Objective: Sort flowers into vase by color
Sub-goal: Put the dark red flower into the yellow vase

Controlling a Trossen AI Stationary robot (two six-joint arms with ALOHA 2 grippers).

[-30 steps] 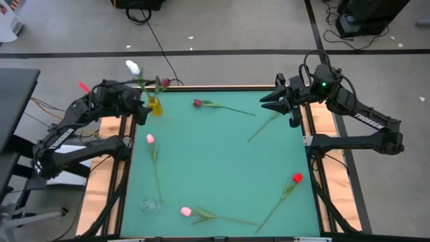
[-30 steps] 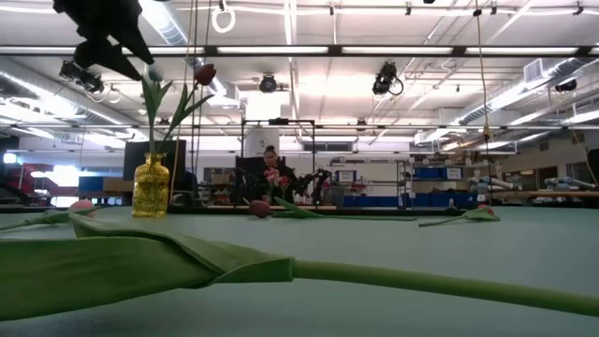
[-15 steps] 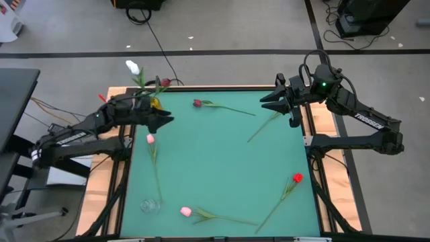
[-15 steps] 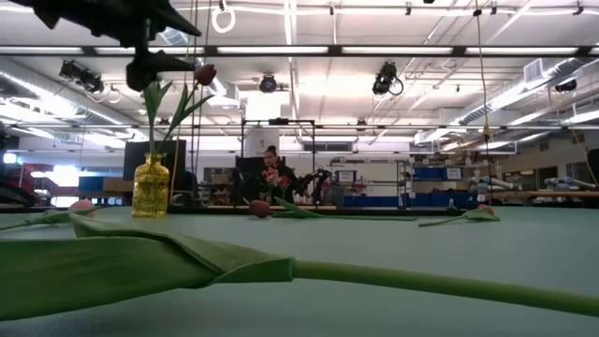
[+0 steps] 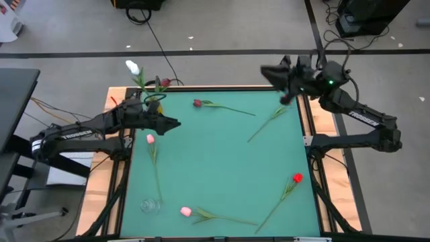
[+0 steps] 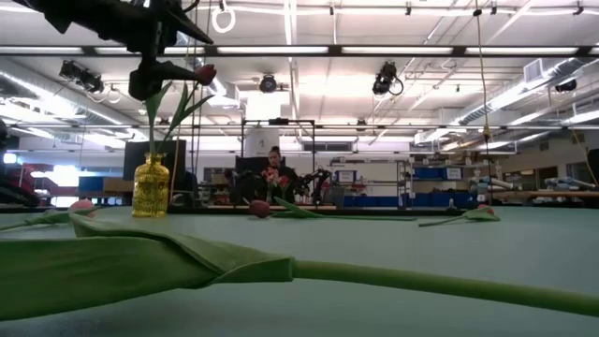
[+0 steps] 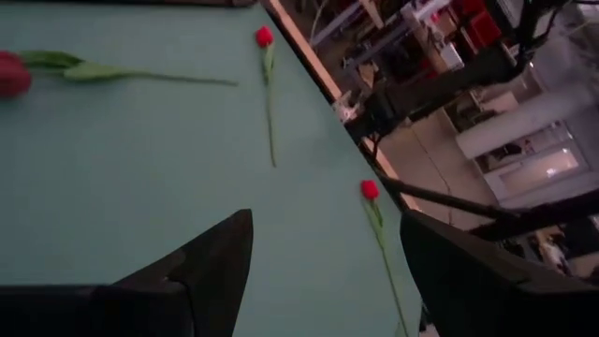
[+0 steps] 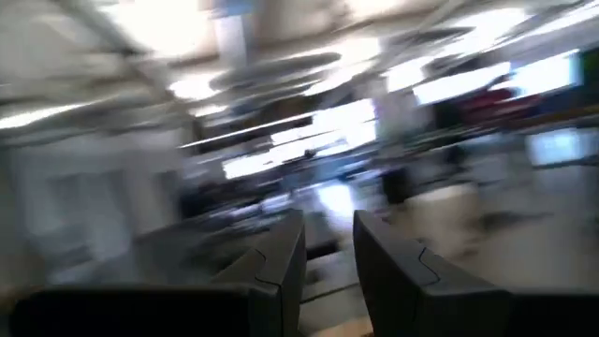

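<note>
A yellow vase (image 5: 156, 105) stands at the table's far left corner; a white flower (image 5: 132, 66) and a dark maroon flower (image 5: 164, 83) stick into it by their stems. Lying flat on the green table are a maroon flower (image 5: 197, 103), two pink flowers (image 5: 150, 138) (image 5: 185, 211), a red flower (image 5: 297, 178) and another red‑headed one (image 7: 265, 36). My left gripper (image 5: 173, 124) hovers open over the table just right of the vase, between the maroon and pink heads, holding nothing. My right gripper (image 5: 266, 72) is raised beyond the far right corner, open, with nothing between its fingers.
A small clear glass vase (image 5: 150, 205) stands near the front left corner. The middle of the green table (image 5: 215, 168) is bare. The wooden frame (image 5: 111, 168) edges the table on both sides. In the low view a thick green stem (image 6: 281, 269) lies close in front.
My left gripper has swung away from the yellow vase toward the table's right and near side, sinking and rolling, and stays open. My right gripper has risen and tipped upward, moving toward the far edge. The flowers lie where they were.
</note>
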